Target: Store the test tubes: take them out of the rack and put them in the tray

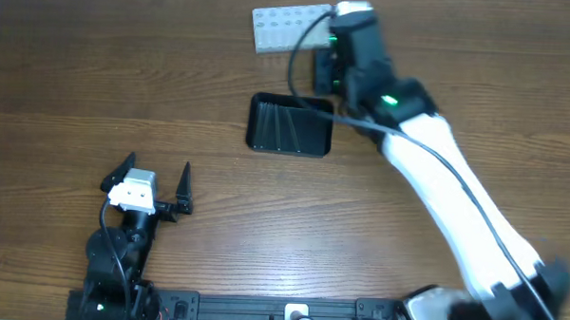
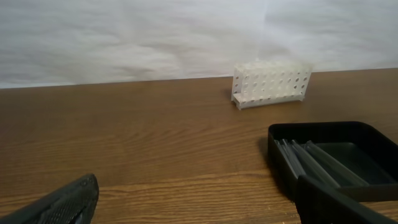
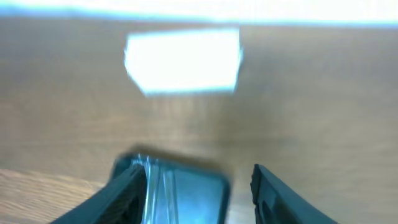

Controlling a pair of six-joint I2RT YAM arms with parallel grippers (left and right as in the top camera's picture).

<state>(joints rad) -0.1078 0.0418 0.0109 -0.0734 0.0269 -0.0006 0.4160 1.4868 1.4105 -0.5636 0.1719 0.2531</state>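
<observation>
Seemingly after its last trip, the right hand (image 3: pixel 194 177), fingers wide and empty, hangs over the tray (image 2: pixel 329 128) where test tubes (image 2: pixel 314 163) lie, so next it must go back to rest, as the rack (image 1: pixel 290 29) just beyond looks empty, while the left hand (image 1: pixel 157 167) rests wide at near left.

Racks: one rack (image 1: pixel 291 28), beyond the tray (image 1: pixel 251 121)
Trays: one
Tubes: several test tubes (image 2: pixel 314 163) in the tray, exact number unclear
Grippers: two, left gripper (image 1: pixel 157 165) and right gripper (image 3: pixel 196 179)
</observation>
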